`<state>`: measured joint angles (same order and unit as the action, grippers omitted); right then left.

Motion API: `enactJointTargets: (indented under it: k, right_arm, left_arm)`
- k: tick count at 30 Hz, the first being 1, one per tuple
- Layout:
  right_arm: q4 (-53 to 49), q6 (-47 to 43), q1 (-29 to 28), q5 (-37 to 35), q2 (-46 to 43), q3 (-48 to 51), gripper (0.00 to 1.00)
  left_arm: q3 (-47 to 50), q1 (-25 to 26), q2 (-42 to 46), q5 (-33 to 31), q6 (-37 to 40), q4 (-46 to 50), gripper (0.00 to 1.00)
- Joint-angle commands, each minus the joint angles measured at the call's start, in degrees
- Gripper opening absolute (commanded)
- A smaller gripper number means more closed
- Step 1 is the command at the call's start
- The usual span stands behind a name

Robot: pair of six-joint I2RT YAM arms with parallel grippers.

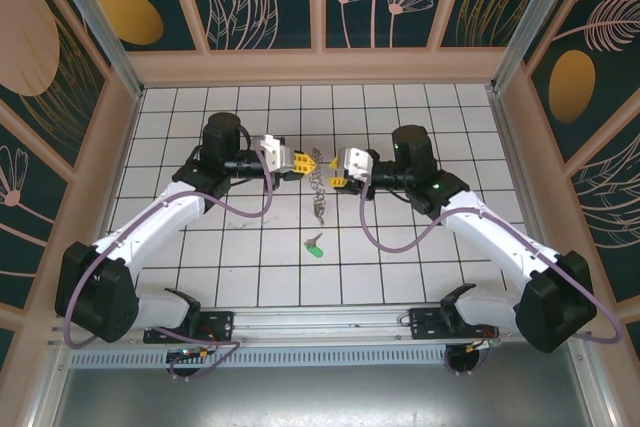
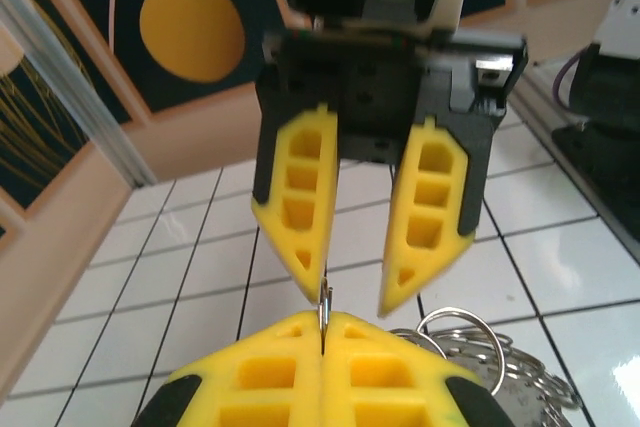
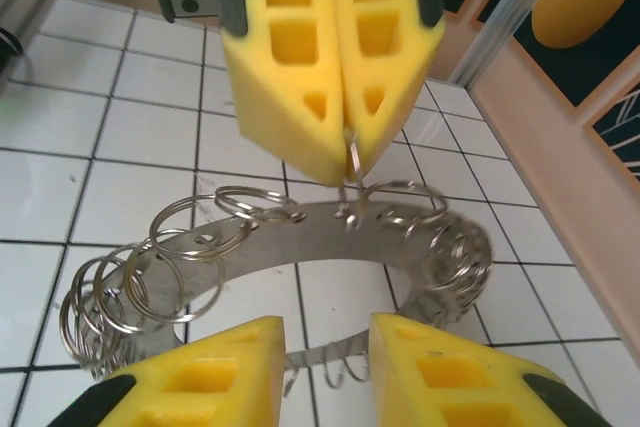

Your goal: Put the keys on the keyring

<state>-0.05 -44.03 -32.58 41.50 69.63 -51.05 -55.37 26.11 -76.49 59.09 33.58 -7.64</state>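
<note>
So the left tool, the one with the chunky yellow ribbed plastic fingers, is clamped tight on one thin wire loop of the big floppy silvery keyring, a flat metal band with loads of little split rings strung along it. From the right wrist view that loop sticks up from the top of the band, right into the closed tips. The right tool has the same yellow fingers and faces it head-on, jaws apart, with nothing in them and the band just beyond its tips. In the top view the ring dangles between the two tools, and I can't tell if its low end touches the white tiled table. One small green-headed metal key lies flat on a tile, near the ring on the arm-base side.
</note>
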Motion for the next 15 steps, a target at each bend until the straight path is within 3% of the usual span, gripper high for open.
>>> enactJointTargets:
  k: [1,6,15]
  right_arm:
    - [5.6,2.4,0.5,6.7,-1.4,1.1,0.3]
    - [7.8,4.6,0.9,10.2,-1.9,1.0,0.33]
    - [9.9,6.5,0.9,13.3,-1.3,0.3,0.28]
  left_arm:
    - [0.0,0.0,0.8,5.3,-3.2,-5.4,0.0]
    - [0.0,0.1,0.0,6.7,-3.4,-5.4,0.0]
    - [0.0,0.1,-0.6,8.5,-4.6,-6.9,0.0]
